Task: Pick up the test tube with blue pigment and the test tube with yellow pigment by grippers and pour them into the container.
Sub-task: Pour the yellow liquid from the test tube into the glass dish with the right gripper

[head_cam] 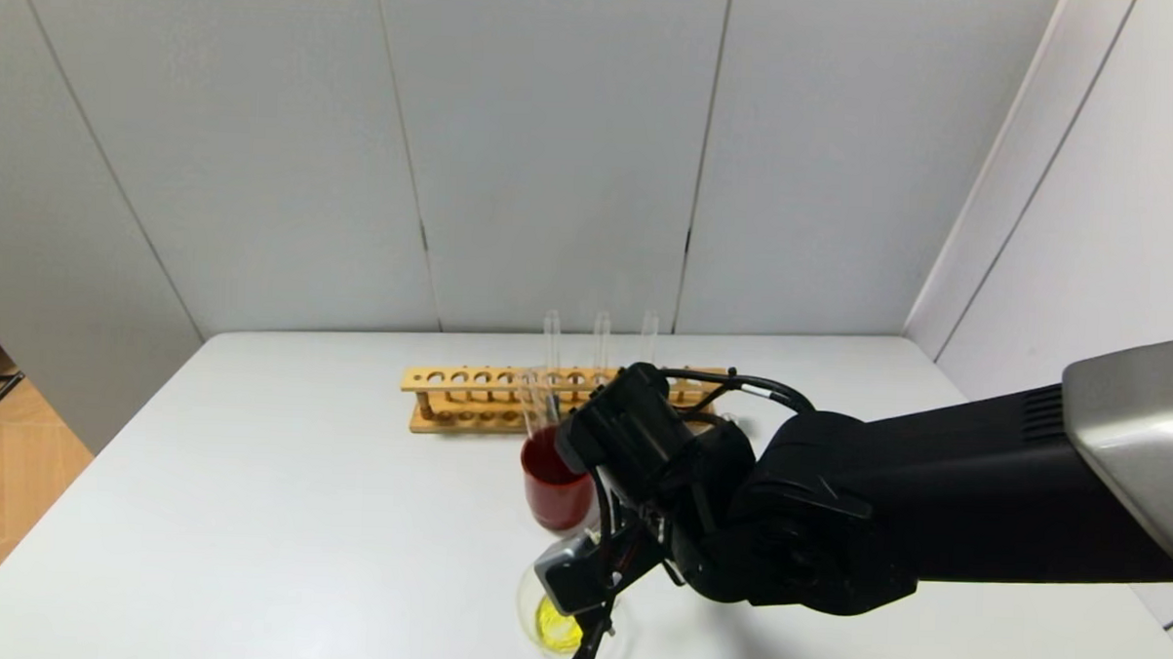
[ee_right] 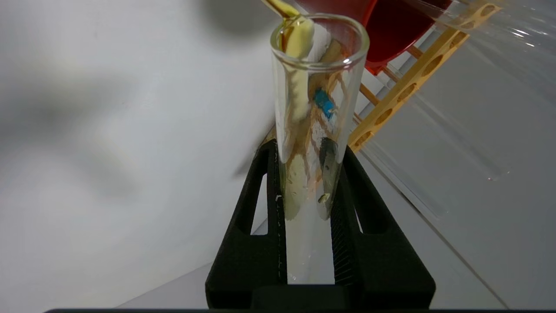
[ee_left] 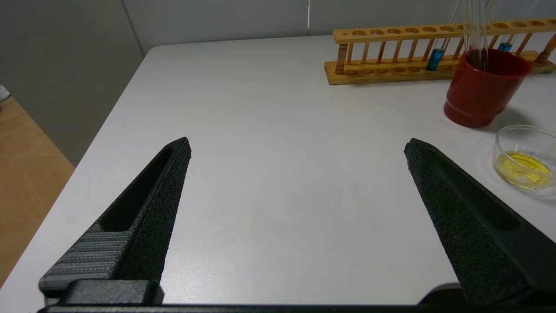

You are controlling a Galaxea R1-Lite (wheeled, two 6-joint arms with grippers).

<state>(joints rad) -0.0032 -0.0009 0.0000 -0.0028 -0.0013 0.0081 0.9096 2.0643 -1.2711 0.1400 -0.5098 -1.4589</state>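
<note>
My right gripper [head_cam: 596,622] is shut on the test tube with yellow pigment [ee_right: 319,65] and holds it tilted, mouth down, over the container [head_cam: 524,600]. In the right wrist view the fingers [ee_right: 347,208] clamp the glass from both sides, and yellow liquid [ee_right: 299,34] runs at the mouth. The container [ee_left: 504,143] is a low clear dish holding a yellow pool. The test tube with blue pigment [ee_left: 434,58] stands in the wooden rack [ee_left: 391,71]. My left gripper [ee_left: 297,148] is open and empty over bare table, away from the dish.
A dark red cup [head_cam: 554,489] stands between the rack [head_cam: 467,394] and the dish, with several thin glass rods [ee_left: 473,26] in it. More clear tubes [head_cam: 601,345] stand in the rack. The white table [ee_left: 260,108] ends at a wall behind.
</note>
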